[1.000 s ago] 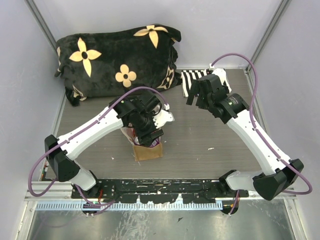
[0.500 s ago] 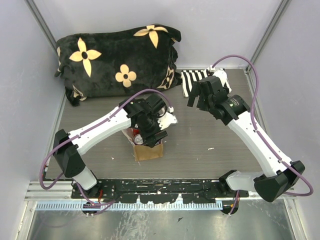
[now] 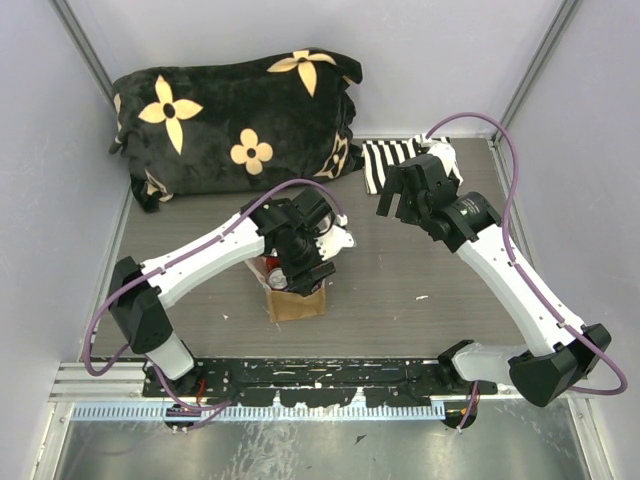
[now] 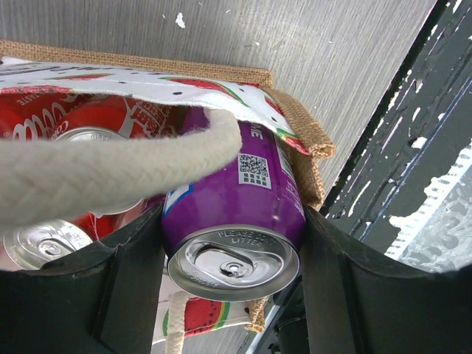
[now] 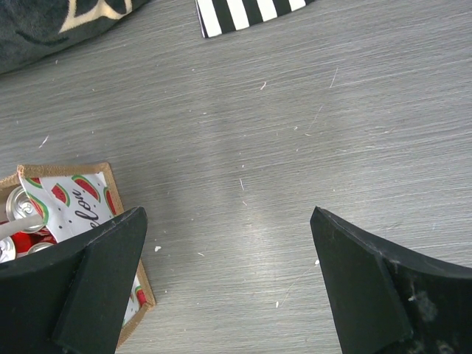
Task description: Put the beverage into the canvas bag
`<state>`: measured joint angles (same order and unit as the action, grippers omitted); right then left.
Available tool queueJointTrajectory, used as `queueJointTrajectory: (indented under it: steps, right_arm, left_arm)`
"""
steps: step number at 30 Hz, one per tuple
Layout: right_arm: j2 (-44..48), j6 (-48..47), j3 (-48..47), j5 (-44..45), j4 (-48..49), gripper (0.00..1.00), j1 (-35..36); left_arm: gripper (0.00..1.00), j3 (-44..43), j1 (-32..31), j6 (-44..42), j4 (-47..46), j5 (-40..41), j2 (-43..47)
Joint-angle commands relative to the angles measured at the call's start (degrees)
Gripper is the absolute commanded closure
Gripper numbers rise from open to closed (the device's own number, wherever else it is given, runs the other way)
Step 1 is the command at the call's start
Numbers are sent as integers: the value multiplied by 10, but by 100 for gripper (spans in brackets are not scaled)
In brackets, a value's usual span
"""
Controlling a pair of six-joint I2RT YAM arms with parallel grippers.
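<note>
left gripper (image 4: 232, 262) clamped on purple can (image 4: 221, 199), lowered between jaws into canvas bag (image 4: 306, 136) beside red cans (image 4: 96, 118); cream handle (image 4: 110, 169) across left jaw. right gripper (image 5: 228, 295) wide, empty, parked clear.

We're looking at a purple can (image 4: 232, 214) with a silver top, red cans (image 4: 96, 118) showing at its nine o'clock. The canvas bag (image 4: 304, 140) is showing tan-brown, its lining (image 4: 147, 80) white with red watermelon slices, its rope handle (image 4: 110, 166) cream. At twelve o'clock on the grey table (image 5: 295, 133), a black-and-white striped cloth (image 5: 243, 15) is lying.
</note>
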<state>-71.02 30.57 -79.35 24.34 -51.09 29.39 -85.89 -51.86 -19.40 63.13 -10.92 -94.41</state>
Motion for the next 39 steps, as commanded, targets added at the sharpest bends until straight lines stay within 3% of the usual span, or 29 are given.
queueJointTrajectory:
  steps: [1, 17, 37, 38, 39]
  right_arm:
    - [11, 3, -8, 4, 10, 1, -4]
    - [-1, 3, -14, -6, 13, 1, -6]
    - [-10, 0, -22, -9, 12, 1, -7]
    - [-11, 0, -23, -9, 12, 1, -6]
    - [-11, 0, -24, -10, 12, 1, -6]
  left_arm:
    - [100, -3, 22, 15, -3, -42, -1]
    - [100, 6, 31, 37, -36, -69, -58]
    - [100, 76, 27, 57, -94, -31, -71]
    - [98, 75, 26, 58, -95, -29, -72]
    - [87, 74, 26, 59, -94, -29, -72]
